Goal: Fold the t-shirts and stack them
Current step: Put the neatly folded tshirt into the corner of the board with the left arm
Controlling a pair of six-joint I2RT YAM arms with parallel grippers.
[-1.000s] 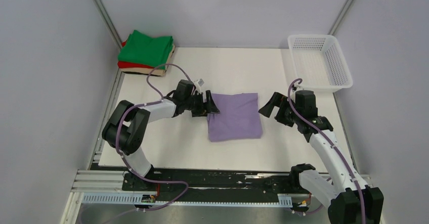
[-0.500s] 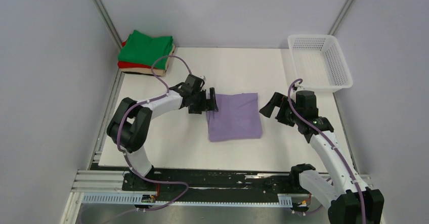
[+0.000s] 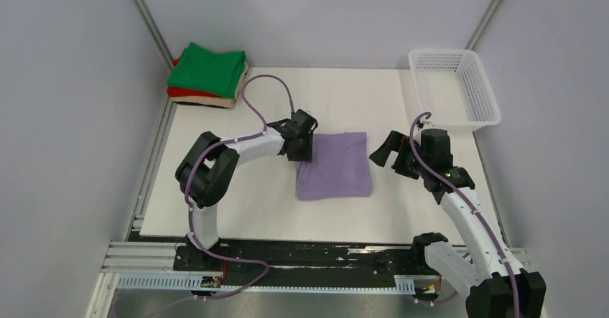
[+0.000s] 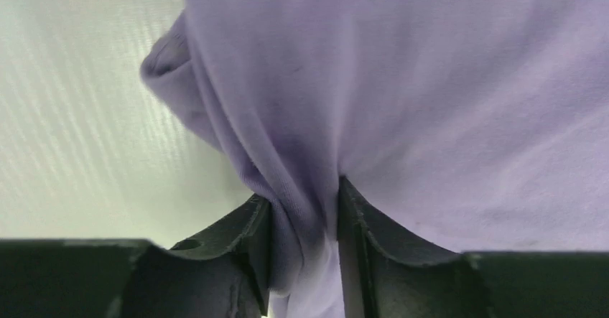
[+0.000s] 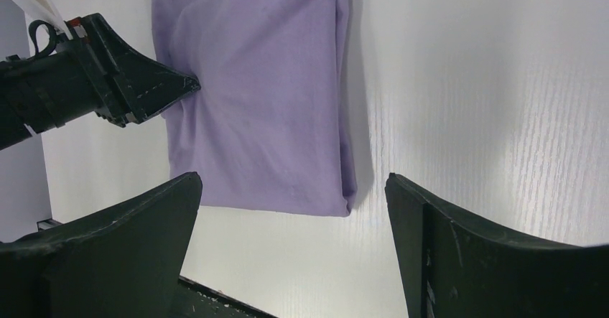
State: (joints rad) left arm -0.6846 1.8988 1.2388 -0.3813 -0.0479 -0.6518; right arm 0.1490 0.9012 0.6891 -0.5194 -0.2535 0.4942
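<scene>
A folded lavender-purple t-shirt [image 3: 337, 169] lies flat on the white table, mid-way between the two arms. My left gripper [image 3: 304, 150] is at its left edge about midway along, shut on a bunched fold of the purple cloth [image 4: 301, 153], which fills the gap between the fingers. My right gripper [image 3: 380, 154] hovers just right of the shirt, open and holding nothing; its wrist view shows the shirt [image 5: 266, 95] ahead with the left gripper's fingers [image 5: 154, 88] at the far side. Folded t-shirts sit stacked at the back left: green [image 3: 210, 67] on red [image 3: 185, 92] on beige [image 3: 208, 102].
A white mesh basket [image 3: 480, 92] stands at the back right corner of the table [image 3: 237, 203]. Metal frame posts rise at both back corners, with grey walls on three sides.
My left gripper moved right and slightly back onto the shirt's left edge, then went from open to shut on the cloth. The right arm has stayed still.
</scene>
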